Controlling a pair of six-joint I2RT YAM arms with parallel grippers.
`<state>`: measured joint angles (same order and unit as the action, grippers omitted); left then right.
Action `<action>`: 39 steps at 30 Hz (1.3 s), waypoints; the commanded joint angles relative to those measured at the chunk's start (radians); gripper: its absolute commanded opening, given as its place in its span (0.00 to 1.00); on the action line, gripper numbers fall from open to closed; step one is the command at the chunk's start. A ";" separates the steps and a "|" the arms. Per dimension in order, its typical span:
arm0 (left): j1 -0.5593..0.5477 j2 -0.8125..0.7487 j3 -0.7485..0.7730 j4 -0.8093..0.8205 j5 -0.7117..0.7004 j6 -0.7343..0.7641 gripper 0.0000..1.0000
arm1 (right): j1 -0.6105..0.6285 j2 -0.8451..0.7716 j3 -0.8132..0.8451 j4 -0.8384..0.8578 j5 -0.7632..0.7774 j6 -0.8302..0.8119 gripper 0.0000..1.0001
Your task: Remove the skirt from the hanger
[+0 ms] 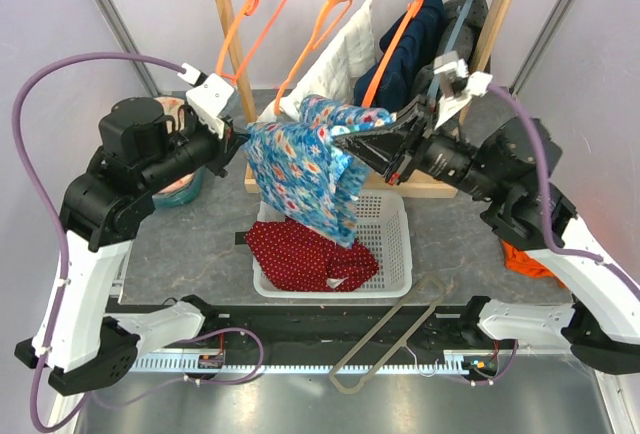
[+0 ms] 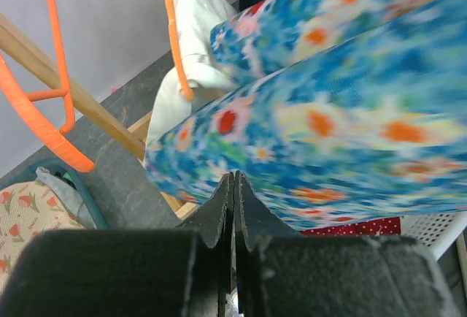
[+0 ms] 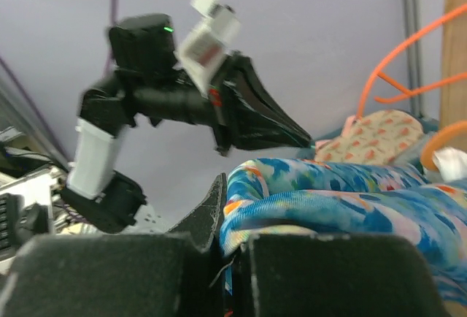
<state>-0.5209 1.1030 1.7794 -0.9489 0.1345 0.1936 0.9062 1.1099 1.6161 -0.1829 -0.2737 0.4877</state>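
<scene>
The left hand [image 1: 236,143] and right hand [image 1: 342,140] each clench the blue floral garment [image 1: 300,174]. The red skirt [image 1: 300,254] lies in the basket [image 1: 393,229] (lower centre).

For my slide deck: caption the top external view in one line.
Left gripper and right gripper, jaws shut, stretch the blue floral garment above the white basket holding the skirt.
</scene>
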 commanded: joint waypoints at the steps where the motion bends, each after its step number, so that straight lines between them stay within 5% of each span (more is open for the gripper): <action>1: 0.002 -0.032 0.070 0.004 0.063 0.017 0.02 | 0.003 -0.053 -0.113 -0.047 0.126 -0.087 0.00; 9: 0.002 -0.020 0.124 -0.011 0.151 0.006 0.02 | 0.003 -0.127 -0.329 -0.090 0.234 -0.118 0.00; 24: 0.002 -0.012 0.083 0.001 0.119 0.017 0.02 | 0.003 -0.140 -0.032 -0.013 0.019 -0.136 0.00; 39: 0.002 -0.018 0.080 0.002 0.117 0.015 0.02 | 0.003 -0.104 -0.117 -0.036 0.094 -0.161 0.00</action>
<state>-0.5213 1.0931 1.8595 -0.9592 0.2455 0.1940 0.9062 0.9913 1.4811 -0.2646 -0.2031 0.3515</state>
